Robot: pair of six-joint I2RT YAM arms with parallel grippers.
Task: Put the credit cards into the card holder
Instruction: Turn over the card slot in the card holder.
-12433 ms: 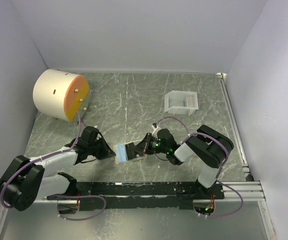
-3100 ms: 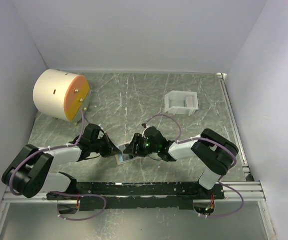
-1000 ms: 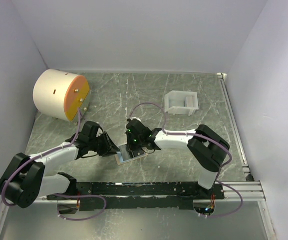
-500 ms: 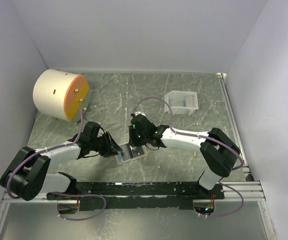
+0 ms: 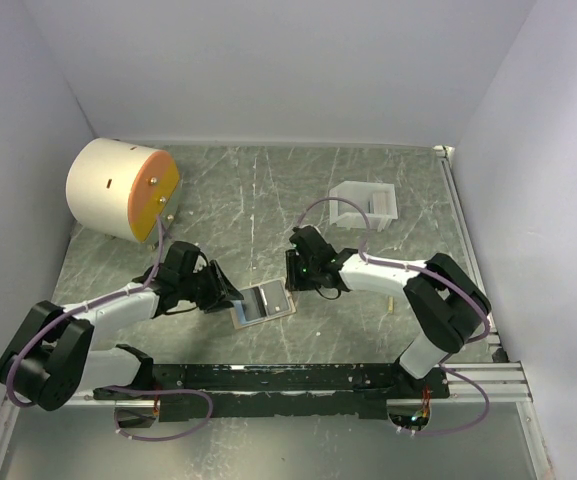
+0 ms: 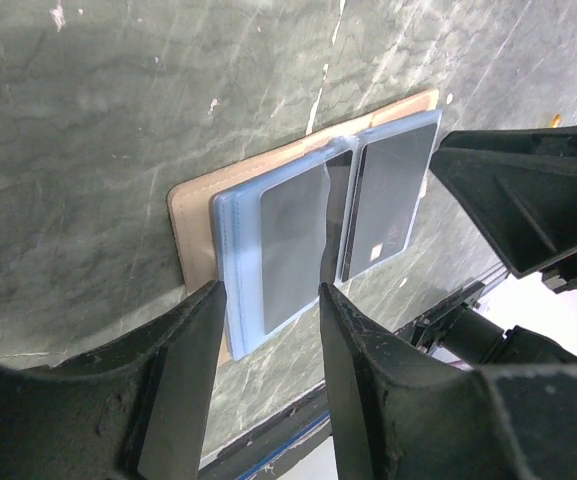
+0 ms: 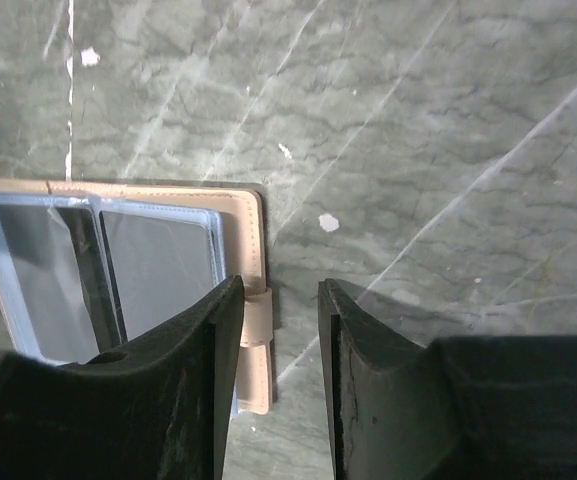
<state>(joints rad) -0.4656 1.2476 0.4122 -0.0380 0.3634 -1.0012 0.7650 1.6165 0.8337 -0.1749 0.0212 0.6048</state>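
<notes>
Tan card holder (image 5: 264, 302) open flat, credit cards (image 6: 293, 235) pocketed; left jaws, right jaws parted at opposite edges.

Two credit cards (image 6: 293, 240), one card holder (image 6: 194, 210), one tray (image 5: 364, 204), one cylinder (image 5: 108, 185)

From high above the near side, the top external camera looks down over the green marbled surface (image 5: 268, 190), while both wrist cameras hang close above it, peering between the left black fingers (image 6: 173, 380) and the right black fingers (image 7: 203, 380), all three sharing the open tan leather-like card holder (image 5: 265, 303).
</notes>
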